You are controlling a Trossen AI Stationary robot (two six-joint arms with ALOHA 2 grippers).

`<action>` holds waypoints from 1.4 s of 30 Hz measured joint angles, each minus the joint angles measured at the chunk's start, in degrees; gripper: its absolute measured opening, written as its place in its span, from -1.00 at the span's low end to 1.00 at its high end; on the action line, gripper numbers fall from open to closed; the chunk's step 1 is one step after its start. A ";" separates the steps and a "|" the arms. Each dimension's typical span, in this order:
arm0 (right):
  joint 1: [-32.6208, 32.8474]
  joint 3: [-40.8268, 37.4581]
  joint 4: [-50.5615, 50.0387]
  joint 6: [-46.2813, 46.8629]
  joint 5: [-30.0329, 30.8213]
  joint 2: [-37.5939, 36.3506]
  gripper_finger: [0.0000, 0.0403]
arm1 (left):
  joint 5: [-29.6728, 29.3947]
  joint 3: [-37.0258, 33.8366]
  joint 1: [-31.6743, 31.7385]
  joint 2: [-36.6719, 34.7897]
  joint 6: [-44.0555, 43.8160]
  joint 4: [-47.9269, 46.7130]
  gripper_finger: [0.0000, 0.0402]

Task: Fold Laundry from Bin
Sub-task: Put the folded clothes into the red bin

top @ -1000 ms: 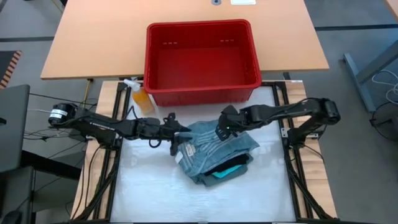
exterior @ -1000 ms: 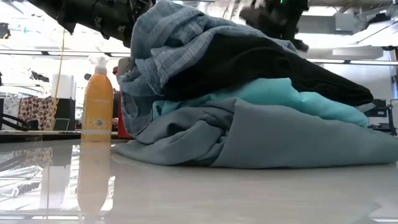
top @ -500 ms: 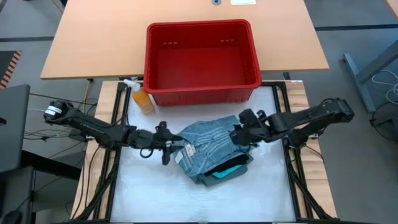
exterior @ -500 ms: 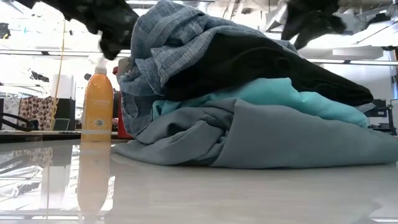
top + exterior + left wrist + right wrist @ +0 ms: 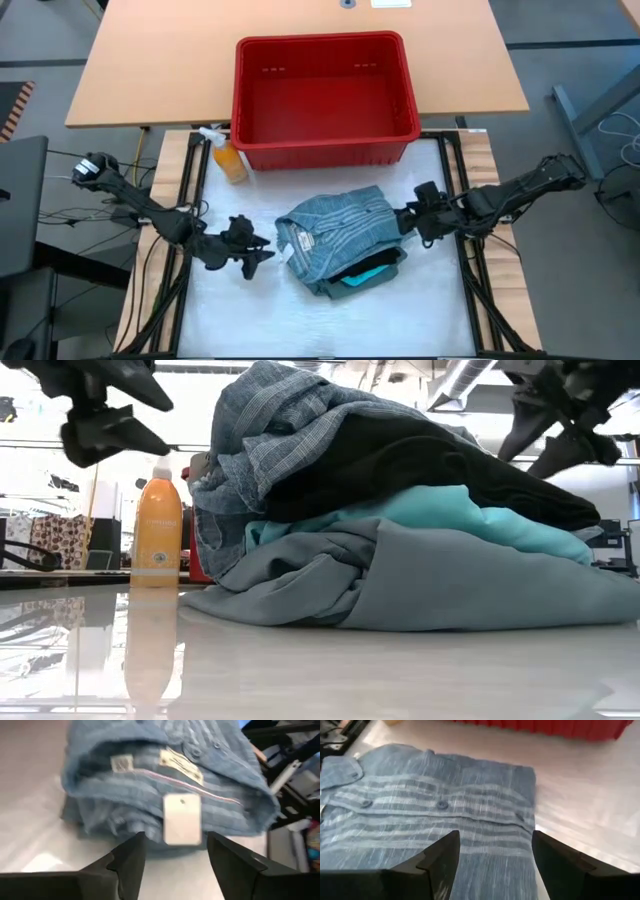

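High view, landmark: the pile of laundry [image 5: 342, 243] lies folded and stacked on the white counter [image 5: 250, 315], a mottled blue-grey shirt [image 5: 335, 228] on top, turquoise and black showing at its near edge.
High view, bin: the red bin [image 5: 322, 97] stands beyond the pile, apart from it, nothing visible inside.
High view, bottle: an orange spray bottle [image 5: 226, 158] stands beyond the pile, just beside the bin's left corner.
High view, left gripper [image 5: 262, 251]: well above the counter just to the left of the pile, apart from it, jaws parted and holding nothing.
High view, right gripper [image 5: 402, 221]: at the pile's right edge, jaws spread, holding nothing; whether it touches the cloth cannot be told.

Low view, pile: four layers, a grey-green garment [image 5: 470, 585] at the bottom, a turquoise one [image 5: 440, 510], a black one [image 5: 420, 460], the blue-grey shirt on top.
Low view, bottle: upright on the counter, to the side of the pile and behind it.
Low view, grippers: both hang above the counter, one off each side of the pile, clear of it.

Left wrist view: the two dark fingers [image 5: 131, 862] stand apart with the shirt's collar labels [image 5: 181, 764] and a white tag [image 5: 182, 819] ahead of them, nothing between.

Right wrist view: the fingers [image 5: 442, 857] stand wide over the shirt's buttoned front [image 5: 440, 805], nothing gripped; the bin's red wall lies beyond the pile.
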 joint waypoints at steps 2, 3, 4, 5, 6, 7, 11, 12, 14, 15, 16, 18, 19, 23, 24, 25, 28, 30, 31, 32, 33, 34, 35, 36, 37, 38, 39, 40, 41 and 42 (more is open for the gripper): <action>-0.08 -2.74 2.63 -1.04 -0.93 -2.61 0.35 | 0.37 0.01 -1.30 -0.07 -2.76 0.01 0.05; -0.22 -3.95 3.63 -1.81 -1.51 -3.74 0.35 | 0.37 -0.01 -1.85 -0.05 -4.18 0.01 0.10; -0.24 -5.24 4.88 -2.29 -1.88 -4.92 0.35 | 0.18 0.01 -2.34 -0.05 -5.40 -0.03 0.14; -0.24 -6.49 6.26 -2.57 -2.09 -6.09 0.35 | -0.27 0.01 -2.71 0.07 -6.62 -0.03 0.19; -0.24 -7.83 7.32 -2.71 -2.29 -7.33 0.35 | -0.88 0.01 -2.96 0.51 -7.90 0.07 0.24; -0.24 -9.16 8.18 -2.81 -2.75 -8.44 0.35 | -1.32 0.01 -3.04 1.17 -9.18 0.13 0.29; -0.24 -14.80 12.09 -0.76 -4.42 -12.64 0.35 | -4.36 0.01 -3.54 4.87 -14.16 1.14 0.47; -0.24 -16.43 12.98 0.18 -4.63 -13.57 0.35 | -5.95 0.01 -3.74 6.12 -15.48 1.94 0.51; -0.24 -19.59 16.07 1.51 -5.28 -15.15 0.35 | -8.24 0.01 -4.18 9.37 -17.86 5.37 0.57; -0.26 -21.13 17.44 2.04 -5.72 -15.93 0.35 | -8.59 0.02 -4.37 11.37 -18.77 8.21 0.60; -0.26 -22.65 18.67 2.62 -5.94 -16.53 0.35 | -8.78 0.07 -4.65 13.68 -19.49 11.10 0.62; -0.26 -25.48 21.61 3.09 -6.22 -17.44 0.35 | -9.28 0.07 -5.31 18.35 -21.11 16.17 0.63; -0.26 -26.68 23.48 3.00 -6.15 -17.79 0.35 | -9.74 0.07 -5.58 20.64 -22.17 18.87 0.64; -0.26 -31.17 32.53 1.70 -6.03 -18.16 0.35 | -12.81 0.05 -5.93 28.42 -26.81 26.10 0.64; -0.27 -32.22 35.43 1.47 -6.00 -18.15 0.35 | -13.95 0.05 -5.93 30.41 -27.78 28.43 0.64; -0.28 -33.14 37.87 1.29 -5.99 -17.89 0.35 | -14.90 0.00 -5.93 32.07 -27.87 31.17 0.64; 0.01 -35.81 45.75 -0.06 -6.16 -16.75 0.35 | -15.69 0.03 -5.54 36.90 -25.21 42.09 0.64; 0.85 -36.91 48.84 -0.02 -6.29 -15.34 0.35 | -15.72 0.04 -5.06 40.15 -23.16 48.23 0.64; 1.40 -36.98 49.47 -0.02 -6.29 -14.35 0.35 | -15.72 0.03 -4.64 41.68 -22.83 50.75 0.64; 2.04 -36.99 50.66 0.01 -6.26 -13.21 0.35 | -15.70 0.05 -4.31 43.18 -23.05 52.81 0.64; 2.72 -36.99 51.99 0.18 -6.25 -12.02 0.35 | -15.63 0.05 -3.96 44.79 -24.01 54.33 0.64; 3.40 -36.99 53.37 0.25 -6.25 -10.74 0.35 | -15.80 0.11 -3.73 46.39 -25.36 55.52 0.64; 4.06 -36.99 55.10 0.24 -6.25 -9.30 0.35 | -16.22 0.21 -3.72 47.74 -26.26 56.33 0.64; 4.71 -36.99 57.05 0.25 -6.22 -7.77 0.35 | -16.94 0.10 -3.72 49.01 -27.14 57.26 0.64; 5.33 -36.99 58.81 0.27 -6.22 -6.30 0.35 | -17.45 0.24 -3.72 49.93 -28.02 57.95 0.64; 5.93 -36.99 60.37 0.31 -6.26 -4.87 0.35 | -17.77 0.42 -3.72 50.57 -28.50 57.93 0.64; 6.53 -36.99 62.16 0.54 -6.25 -3.21 0.35 | -17.79 0.53 -3.75 50.88 -28.56 57.89 0.64; 7.05 -36.99 63.51 1.17 -6.27 -1.49 0.35 | -17.22 0.65 -3.56 50.95 -28.58 57.86 0.64; 7.52 -36.99 64.53 1.84 -6.35 0.22 0.35 | -16.15 0.83 -3.21 50.98 -28.47 57.83 0.64; 7.96 -36.99 65.60 2.64 -6.42 1.97 0.35 | -14.35 0.95 -2.75 50.80 -28.32 57.66 0.64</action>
